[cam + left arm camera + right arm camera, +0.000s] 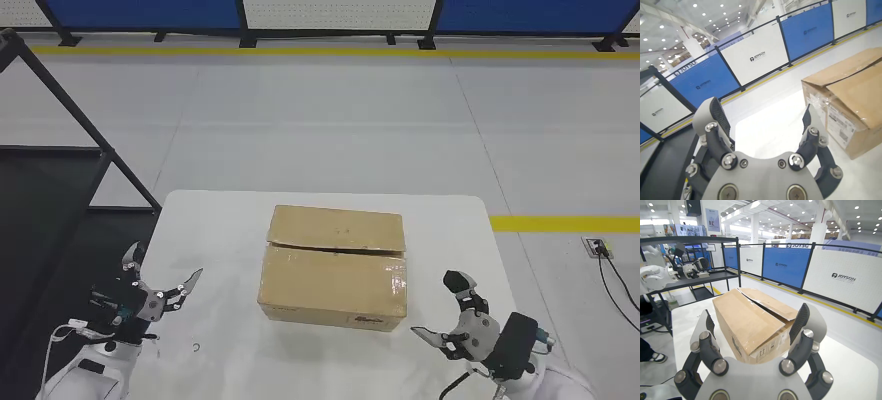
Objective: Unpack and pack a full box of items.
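Logo print (843,277) on fence panels (829,294), shipping label (840,123) on box (857,94)

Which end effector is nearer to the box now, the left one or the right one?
Right. The right end effector hangs close beside a near corner of the box. The left end effector hangs off the opposite side, with a wider strip of bare table between.

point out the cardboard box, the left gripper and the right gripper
cardboard box (335,285), top view, on its nearer top flap
left gripper (762,103), left wrist view, midway between its open fingertips
right gripper (755,308), right wrist view, midway between its open fingertips
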You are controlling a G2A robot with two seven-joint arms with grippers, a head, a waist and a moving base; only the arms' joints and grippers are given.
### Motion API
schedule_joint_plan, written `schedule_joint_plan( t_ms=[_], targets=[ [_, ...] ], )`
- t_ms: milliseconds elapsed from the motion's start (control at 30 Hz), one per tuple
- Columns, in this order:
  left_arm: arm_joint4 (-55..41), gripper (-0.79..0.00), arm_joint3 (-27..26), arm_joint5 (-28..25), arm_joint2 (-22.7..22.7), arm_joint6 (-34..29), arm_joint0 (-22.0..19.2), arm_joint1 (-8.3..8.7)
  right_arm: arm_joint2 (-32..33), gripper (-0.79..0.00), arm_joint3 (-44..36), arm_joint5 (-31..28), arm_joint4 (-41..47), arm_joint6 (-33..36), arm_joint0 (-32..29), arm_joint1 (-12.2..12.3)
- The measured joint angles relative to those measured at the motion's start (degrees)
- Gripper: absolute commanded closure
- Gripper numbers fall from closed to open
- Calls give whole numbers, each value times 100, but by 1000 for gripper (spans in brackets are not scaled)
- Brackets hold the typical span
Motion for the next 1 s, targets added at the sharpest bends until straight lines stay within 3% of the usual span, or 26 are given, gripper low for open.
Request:
schedule_joint_plan(
  t_ms=[133, 433, 533, 800, 900, 1000],
  targets=[
    [-738, -785, 47, -924, -115, -473, -65, 51, 9, -785, 62, -119, 608, 313, 92, 9],
    [-746, -785, 46, -928, -118, -466, -67, 52, 5, -785, 58, -111, 462, 269, 85, 8],
    [-1123, -785, 117, -988, -10, -702, -110, 46, -151, -785, 159, -153, 676, 595, 170, 9],
    [-3694, -785, 524, -2222, 14, -2772, -666, 190, -414, -785, 863, 89, 2830, 2474, 996, 45],
    [-4851, -785, 705, -2417, 26, -3588, -841, 277, -364, -785, 1041, 337, 3583, 2921, 1211, 66],
    [-5724, -785, 759, -2430, 37, -4374, -926, 343, -357, -785, 1041, 438, 3685, 3043, 1244, 71]
  ],
)
